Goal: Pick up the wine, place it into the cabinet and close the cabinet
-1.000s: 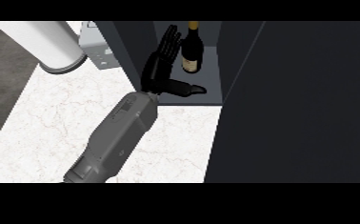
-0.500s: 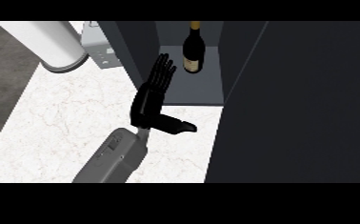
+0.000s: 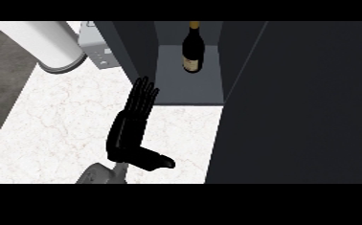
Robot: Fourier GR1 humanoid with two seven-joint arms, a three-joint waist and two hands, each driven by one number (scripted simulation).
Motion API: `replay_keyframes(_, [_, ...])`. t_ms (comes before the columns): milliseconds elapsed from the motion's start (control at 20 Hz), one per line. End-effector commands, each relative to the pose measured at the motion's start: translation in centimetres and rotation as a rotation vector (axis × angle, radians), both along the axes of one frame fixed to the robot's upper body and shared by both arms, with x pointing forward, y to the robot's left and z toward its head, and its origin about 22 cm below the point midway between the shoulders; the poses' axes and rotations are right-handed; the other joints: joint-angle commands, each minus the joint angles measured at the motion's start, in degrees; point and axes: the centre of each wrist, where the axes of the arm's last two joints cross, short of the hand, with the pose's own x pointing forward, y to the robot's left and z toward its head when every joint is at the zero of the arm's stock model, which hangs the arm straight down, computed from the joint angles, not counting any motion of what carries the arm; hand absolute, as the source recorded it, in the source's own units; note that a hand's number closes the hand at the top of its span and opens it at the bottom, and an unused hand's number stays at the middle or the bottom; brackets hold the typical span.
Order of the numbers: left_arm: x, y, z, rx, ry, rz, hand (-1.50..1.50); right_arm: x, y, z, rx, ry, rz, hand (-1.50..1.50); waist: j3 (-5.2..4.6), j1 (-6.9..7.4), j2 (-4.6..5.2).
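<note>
The wine bottle is dark with a gold cap and a pale label. It stands upright on the grey floor of the open cabinet, toward the back. My left hand lies outside the cabinet over the white marble counter, in front of the cabinet's left wall. Its fingers are straight and point toward the cabinet, its thumb sticks out to the right, and it holds nothing. A clear gap separates the fingertips from the bottle. The dark cabinet door stands open at the right. My right hand does not show.
A white cylinder lies at the back left, with a light grey box beside it against the cabinet's left wall. The marble counter spreads out left of my hand. The open door fills the right side of the view.
My left hand has drawn back out of the cabinet toward the near edge, away from the bottle. The bottle has stayed standing inside.
</note>
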Motion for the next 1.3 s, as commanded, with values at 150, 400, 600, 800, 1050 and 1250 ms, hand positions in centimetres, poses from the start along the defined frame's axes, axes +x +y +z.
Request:
replay_keyframes(150, [-2.1, 4.0, -0.5, -0.003, -0.02, 0.034, -1.5, -3.5, 0.3, 4.1, 0.063, 0.021, 0.174, -1.5, 0.01, -0.81, 0.09])
replay_keyframes(400, [-2.0, 7.7, 0.2, 0.012, -0.052, 0.08, -1.5, -3.4, 0.9, 2.8, -0.002, 0.115, 0.404, -1.5, 0.0, -0.31, -0.02])
replay_keyframes(600, [-2.3, 10.4, 0.9, 0.04, -0.079, 0.121, -1.5, -3.2, 0.8, 3.5, -0.013, 0.072, 0.489, 1.5, 0.02, -0.04, 0.26])
replay_keyframes(800, [-3.2, 13.6, 0.5, 0.067, -0.081, 0.154, -1.5, -4.2, 1.6, 4.1, -0.011, 0.089, 0.522, 1.5, -0.08, -0.24, 0.24])
replay_keyframes(1050, [-3.3, 16.3, 1.6, 0.058, -0.086, 0.151, -1.5, -3.7, 2.4, 4.2, -0.005, 0.044, 0.523, 1.5, -0.18, 0.53, 0.42])
replay_keyframes(1250, [-3.4, 17.7, 2.2, 0.084, -0.096, 0.157, -1.5, -4.5, 2.3, 4.7, -0.001, 0.043, 0.534, 1.5, -0.15, -0.25, 0.14])
